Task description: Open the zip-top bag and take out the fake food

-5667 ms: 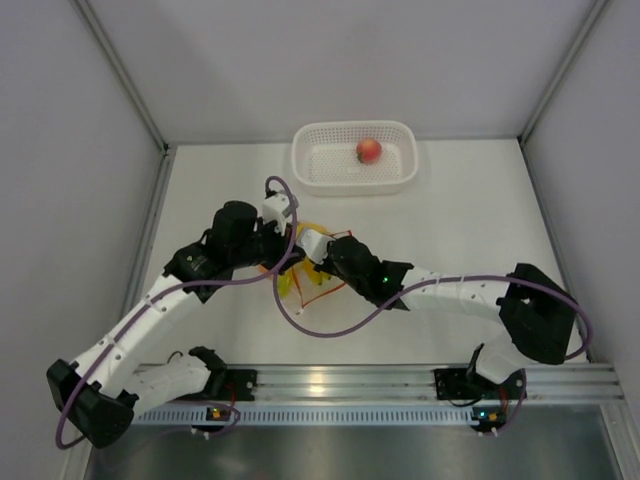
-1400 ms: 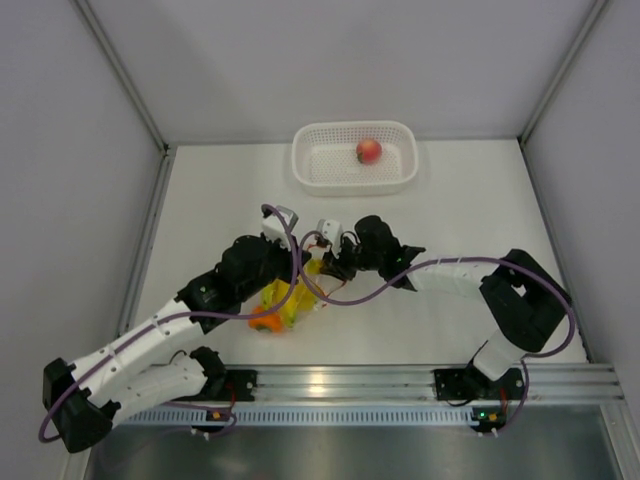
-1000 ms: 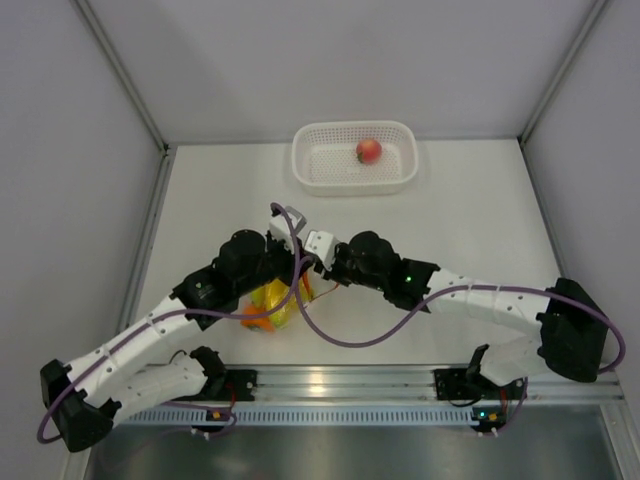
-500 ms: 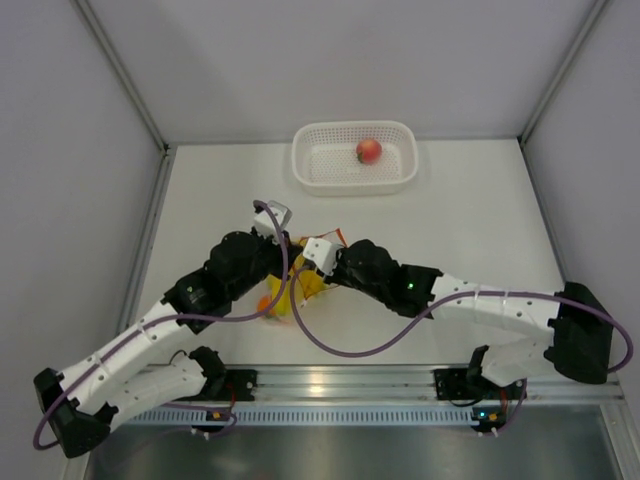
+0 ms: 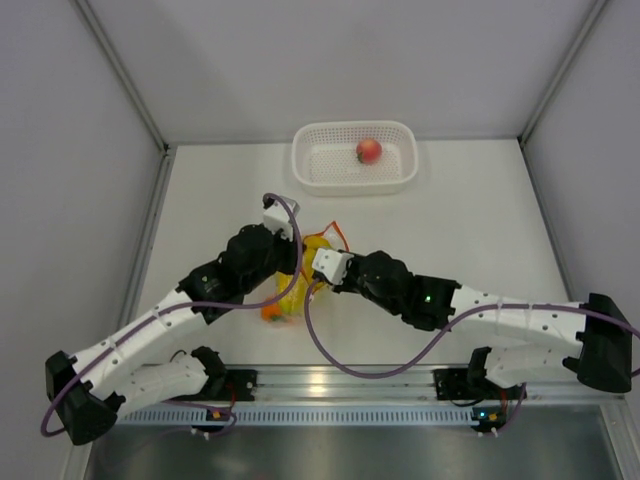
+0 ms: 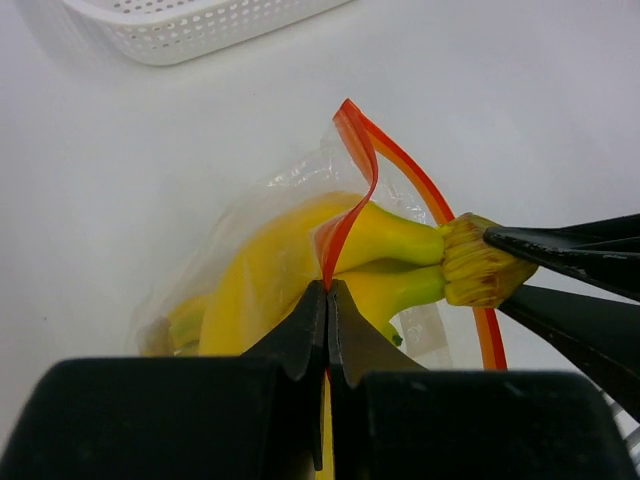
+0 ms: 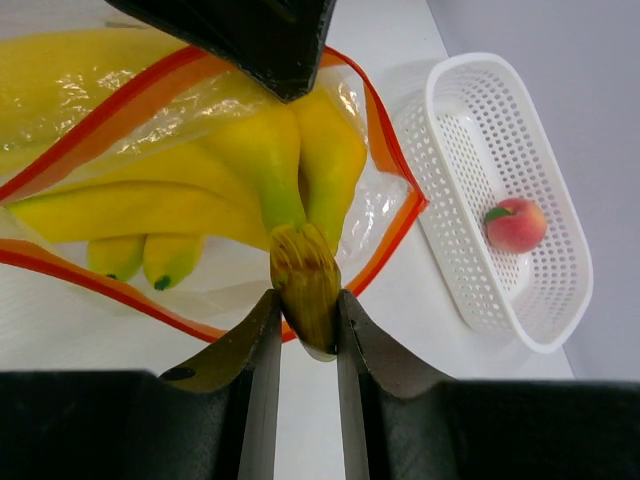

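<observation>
The left arm runs from its folded elbow at the near left corner diagonally up to mid-desk (image 5: 470, 230), its wrist tipped down over the zip-top bag (image 6: 298, 176). The left gripper (image 6: 327, 296) is closed tight, pinching the bag's orange-red zip strip (image 6: 360, 165) and lifting one lip so that the mouth gapes. The right arm stretches low and leftward from the far right, forearm nearly level. The right gripper (image 7: 305, 312) is narrowed around the brown stem of a banana bunch (image 7: 292, 150), which lies half out of the bag's mouth. A second banana bunch (image 7: 120, 215) lies deeper inside. A small orange fruit (image 5: 271, 312) shows at the bag's near end; I cannot tell whether it is inside. The peach (image 5: 368, 151) sits in the white basket (image 5: 340, 184) at the far edge.
</observation>
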